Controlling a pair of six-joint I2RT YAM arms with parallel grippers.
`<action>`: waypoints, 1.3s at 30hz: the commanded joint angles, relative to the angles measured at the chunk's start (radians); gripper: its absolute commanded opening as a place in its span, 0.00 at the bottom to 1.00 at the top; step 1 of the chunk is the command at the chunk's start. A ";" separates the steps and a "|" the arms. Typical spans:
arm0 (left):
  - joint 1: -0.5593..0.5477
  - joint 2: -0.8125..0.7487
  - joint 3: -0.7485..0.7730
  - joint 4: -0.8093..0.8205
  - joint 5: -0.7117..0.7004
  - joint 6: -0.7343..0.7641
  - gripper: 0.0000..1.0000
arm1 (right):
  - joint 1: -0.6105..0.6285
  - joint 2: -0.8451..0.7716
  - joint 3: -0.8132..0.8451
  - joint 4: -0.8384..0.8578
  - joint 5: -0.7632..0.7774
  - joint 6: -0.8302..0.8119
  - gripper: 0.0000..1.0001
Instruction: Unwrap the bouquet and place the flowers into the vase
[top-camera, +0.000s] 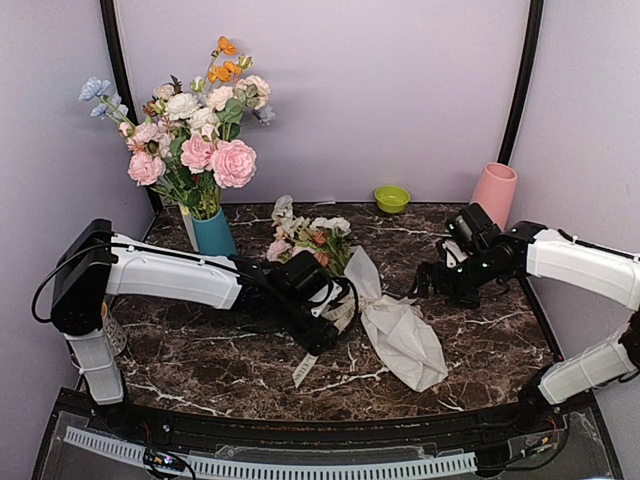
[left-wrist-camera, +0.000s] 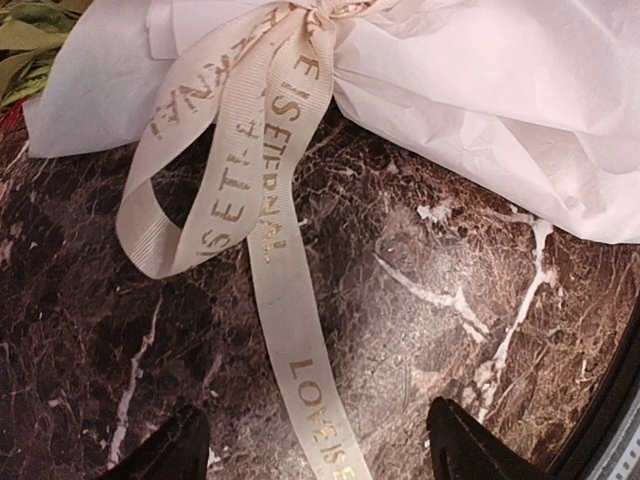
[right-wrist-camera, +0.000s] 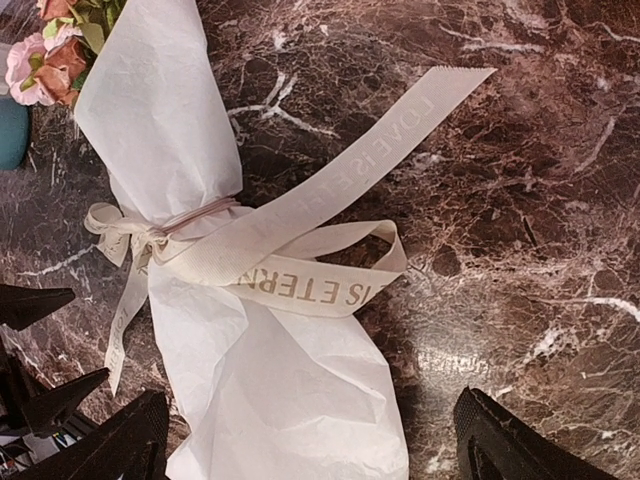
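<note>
Expect featherweight, crinkly, tear-prone paper (right-wrist-camera: 190, 120) on the bouquet (top-camera: 365, 300), lying mid-surface (top-camera: 200, 350) with flowers (top-camera: 310, 235) toward 11 o'clock. Pinch the soft, slippery ribbon tail (left-wrist-camera: 290, 330) trailing toward 7 o'clock, between the gaping left claw (left-wrist-camera: 320, 445); steady the paper with the right claw (right-wrist-camera: 325, 440), open wider.

Bouquet (top-camera: 395, 330) lies wrapped; left pincer (top-camera: 333, 318) seemingly at ribbon (top-camera: 303, 368).
</note>
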 joint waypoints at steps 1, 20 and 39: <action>-0.028 0.071 0.069 -0.064 -0.073 0.043 0.75 | 0.008 -0.020 -0.020 0.021 -0.005 0.023 0.99; -0.037 0.177 0.053 -0.100 -0.100 0.008 0.18 | 0.008 0.002 -0.019 0.039 -0.027 -0.009 0.99; -0.036 -0.105 -0.114 -0.031 -0.116 -0.089 0.00 | 0.171 -0.032 -0.022 0.184 -0.048 -0.160 0.99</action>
